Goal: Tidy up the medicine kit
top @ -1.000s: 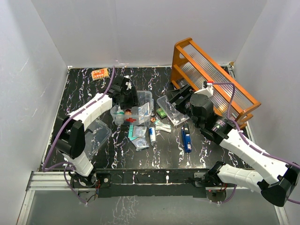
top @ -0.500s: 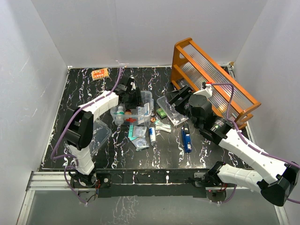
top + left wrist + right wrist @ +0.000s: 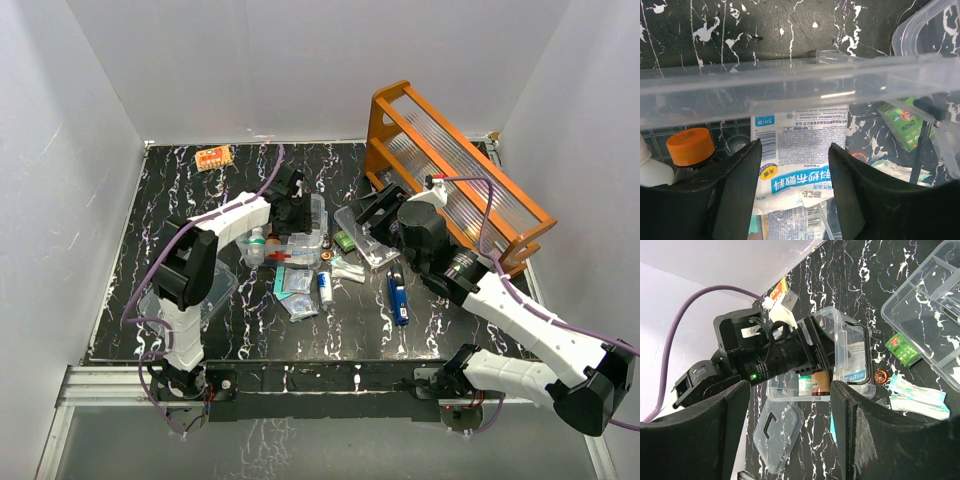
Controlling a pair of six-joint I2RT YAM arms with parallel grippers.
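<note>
Left gripper (image 3: 794,150) was open, jaws wide apart, nothing clamped. It sat over the back part of the box (image 3: 292,240), pointing down into the open top; couldn't tell whether the tips were below the rim. Straight under the gap lay a white sachet (image 3: 800,125) with blue print, inside the box, and neither finger looked to be touching it. Just off the left finger stood an orange-capped bottle (image 3: 690,146), upright, with a white bottle (image 3: 651,172) beside it at the frame edge, both toward the box's left end. The box was the clear one with the red cross on its front, sitting mid-way across the black marbled table (image 3: 170,185), lid off. The lid (image 3: 220,288), clear with a dark handle, lay flat to the left of the box, partly under the left arm and apart from the box. Right gripper (image 3: 790,390) was also open and empty, hanging in the air above a clear divided tray (image 3: 362,235) just right of the box. Between box and tray were a green packet (image 3: 345,240) and a small round orange thing (image 3: 326,256). In front of the box were a loose pile of flat packets (image 3: 297,290), a white tube (image 3: 325,288), and further right a blue tube (image 3: 398,295). The orange rack (image 3: 455,175) stood at back right, behind the right arm. An orange blister pack (image 3: 212,156) lay alone near the back-left corner, well apart from the rest.
</note>
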